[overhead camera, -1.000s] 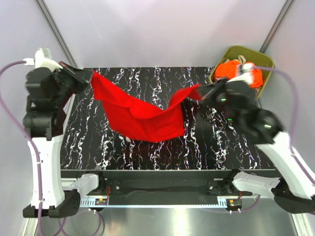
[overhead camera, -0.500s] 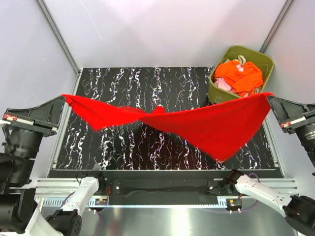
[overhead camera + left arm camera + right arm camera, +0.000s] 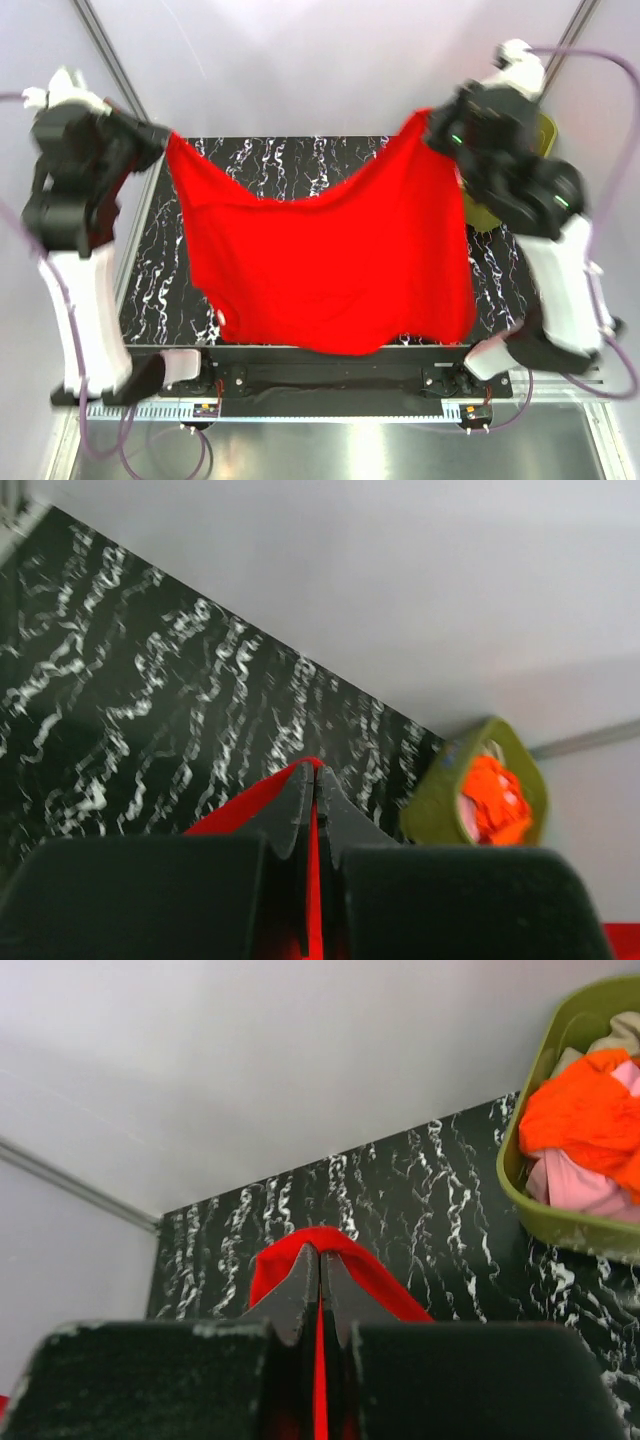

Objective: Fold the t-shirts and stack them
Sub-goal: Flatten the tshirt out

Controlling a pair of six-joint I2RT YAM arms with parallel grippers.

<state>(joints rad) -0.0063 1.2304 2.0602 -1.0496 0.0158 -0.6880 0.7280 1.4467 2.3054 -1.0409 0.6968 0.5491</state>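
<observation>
The red t-shirt (image 3: 320, 270) is spread wide in the air over the counter (image 3: 300, 165), held by two of its upper corners. One corner is up at about 10 o'clock of the counter and the other at about 1 o'clock. Its top edge sags in a shallow curve between those corners. The body falls toward 6 o'clock, and the lower hem covers the counter's near edge. The top view does not show whether the hem touches the counter.

The left claw (image 3: 168, 140) is clenched on the 10 o'clock corner. In the left wrist view its fingers meet at the tips (image 3: 316, 775), with a thin strip of red cloth (image 3: 235, 815) pinched between them. The right claw (image 3: 425, 125) is clenched on the 1 o'clock corner. In the right wrist view (image 3: 320, 1255) the cloth (image 3: 375, 1280) loops over the closed fingertips and runs down between them.

The counter is black with white marbled veins and lies bare beyond the shirt toward 12 o'clock. The olive-green bin (image 3: 560, 1225) sits off its 2 o'clock corner, and in the top view the right arm mostly hides it. An orange t-shirt (image 3: 575, 1110) is heaped on top inside it. A pale pink t-shirt (image 3: 575, 1185) lies under that against the near wall, and a bit of beige cloth (image 3: 630, 1030) shows at the far side. The left wrist view shows the bin (image 3: 440, 815) blurred, with orange, some pink and a bit of beige cloth visible in it.
</observation>
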